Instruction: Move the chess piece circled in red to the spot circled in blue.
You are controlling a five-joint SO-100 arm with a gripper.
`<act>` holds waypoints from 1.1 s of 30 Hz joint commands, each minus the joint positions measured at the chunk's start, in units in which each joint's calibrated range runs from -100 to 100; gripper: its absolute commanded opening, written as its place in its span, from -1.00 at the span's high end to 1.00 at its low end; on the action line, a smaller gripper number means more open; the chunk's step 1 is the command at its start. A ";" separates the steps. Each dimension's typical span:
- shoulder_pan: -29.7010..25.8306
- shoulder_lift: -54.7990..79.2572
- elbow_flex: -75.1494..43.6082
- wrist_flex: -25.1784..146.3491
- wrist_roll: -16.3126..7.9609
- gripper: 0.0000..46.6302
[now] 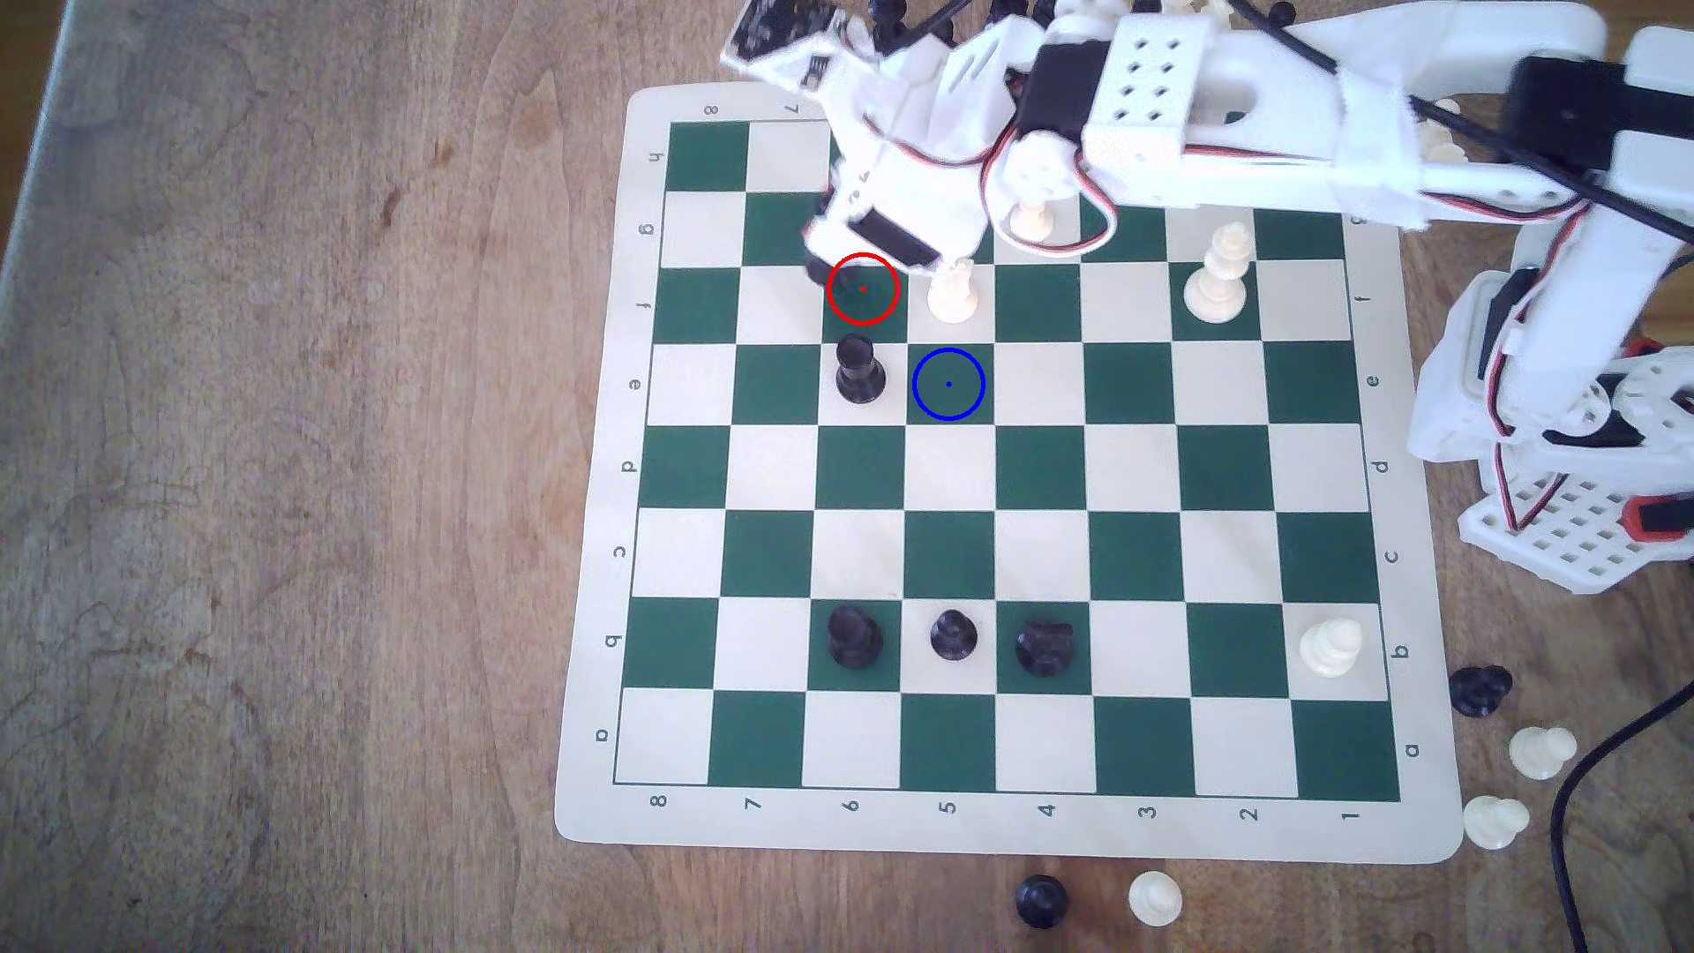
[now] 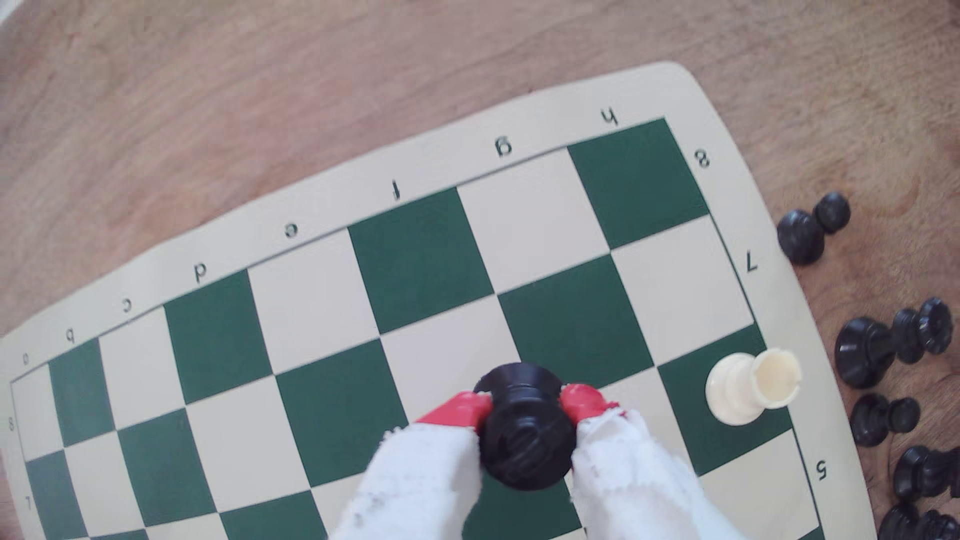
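Note:
The chess piece circled in red (image 2: 524,446) is a glossy black piece seen from above in the wrist view, with its round base lifted off the board. My gripper (image 2: 524,405) is shut on it, one red fingertip (image 2: 462,407) touching each side of its body. In the exterior view my gripper (image 1: 839,266) hangs over the red-ringed square, and the chess piece (image 1: 823,268) is mostly hidden beneath it. The spot circled in blue (image 1: 949,384) is a bare green square, one square diagonally towards the exterior view's lower right.
A shorter black piece (image 1: 859,369) stands just left of the blue spot in the exterior view. A white piece (image 1: 951,293) stands right beside my gripper. Three black pieces (image 1: 953,635) line row b. Captured pieces (image 2: 878,353) lie off the board (image 1: 1036,829).

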 commanded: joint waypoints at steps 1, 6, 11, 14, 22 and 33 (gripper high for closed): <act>-0.39 -12.21 3.01 -1.73 -0.10 0.99; -2.18 -21.46 14.25 -3.21 0.39 0.99; -3.91 -25.71 22.59 -4.60 0.44 0.99; -5.08 -26.04 25.68 -4.76 0.44 0.99; -6.64 -23.67 28.58 -5.34 0.24 0.99; -6.49 -19.59 29.03 -5.42 0.73 0.99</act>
